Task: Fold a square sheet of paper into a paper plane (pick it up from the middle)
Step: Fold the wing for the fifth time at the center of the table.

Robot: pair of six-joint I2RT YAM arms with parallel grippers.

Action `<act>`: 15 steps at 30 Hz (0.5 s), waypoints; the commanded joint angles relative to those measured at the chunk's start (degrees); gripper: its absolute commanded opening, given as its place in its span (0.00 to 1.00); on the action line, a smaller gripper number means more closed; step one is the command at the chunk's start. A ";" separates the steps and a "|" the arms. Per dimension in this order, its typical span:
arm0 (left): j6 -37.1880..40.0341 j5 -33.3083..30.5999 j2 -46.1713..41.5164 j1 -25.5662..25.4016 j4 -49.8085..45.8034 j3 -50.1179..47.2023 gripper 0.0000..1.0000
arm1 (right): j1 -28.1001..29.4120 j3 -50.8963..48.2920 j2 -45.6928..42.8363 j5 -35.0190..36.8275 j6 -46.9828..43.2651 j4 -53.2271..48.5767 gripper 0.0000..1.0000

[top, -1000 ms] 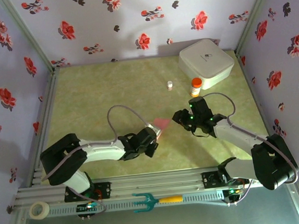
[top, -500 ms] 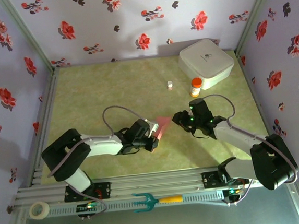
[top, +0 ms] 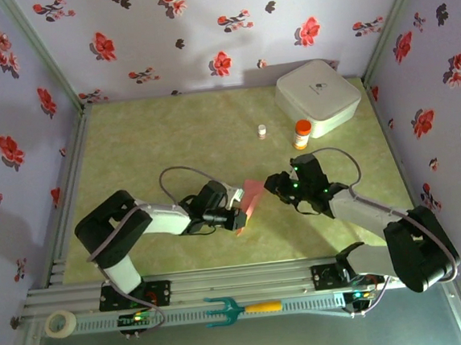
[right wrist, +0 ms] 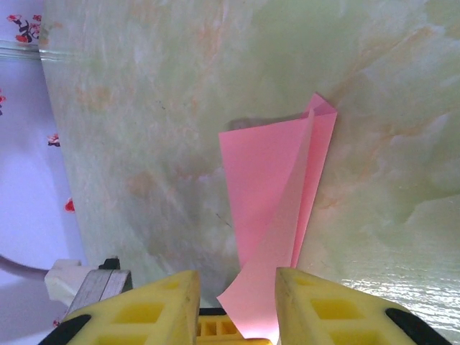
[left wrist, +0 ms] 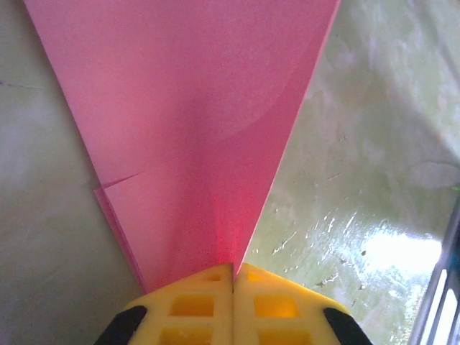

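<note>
Folded pink paper is pinched by L claw at its 7 o'clock; R claw, at 3 o'clock, is spread and empty.

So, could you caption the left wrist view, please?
The folded pink paper, pinched at its tip by the left fingers over green tabletop.

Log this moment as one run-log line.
left claw: shut on narrow end of folded pink paper | right claw: open, nothing between its jaws | stage: plane not finished
</note>
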 commanded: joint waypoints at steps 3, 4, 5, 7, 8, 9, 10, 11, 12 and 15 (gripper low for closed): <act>-2.90 5.98 2.42 1.77 6.22 -1.95 0.00 | 2.40 -0.92 1.06 0.95 -1.32 3.13 0.30; -3.38 6.78 2.66 2.14 7.53 -2.40 0.00 | 3.12 -1.12 0.99 2.16 -1.87 3.34 0.29; -3.84 7.37 2.92 2.39 8.46 -2.75 0.00 | 3.68 -1.49 0.83 3.16 -2.42 3.92 0.28; -4.73 8.56 3.48 3.10 9.89 -3.13 0.00 | 5.12 -1.95 0.64 4.97 -3.76 4.93 0.25; -5.19 9.31 3.82 3.36 10.82 -3.28 0.00 | 5.57 -2.07 0.67 5.45 -4.48 5.17 0.23; -5.84 10.11 4.24 3.73 11.88 -3.49 0.00 | 5.97 -2.04 0.91 5.59 -5.20 5.31 0.21; -6.36 10.64 4.66 3.93 12.64 -3.66 0.00 | 6.22 -1.95 1.18 5.28 -5.76 5.27 0.20; -6.93 11.02 4.94 4.10 13.52 -3.82 0.00 | 6.26 -1.76 1.55 4.74 -5.85 5.27 0.18; -7.50 11.44 5.32 4.38 14.51 -4.05 0.00 | 6.42 -1.58 2.05 4.18 -5.93 5.43 0.17; -9.26 12.76 6.26 5.30 17.15 -4.76 0.00 | 6.81 -1.62 3.64 1.22 -5.94 9.05 0.15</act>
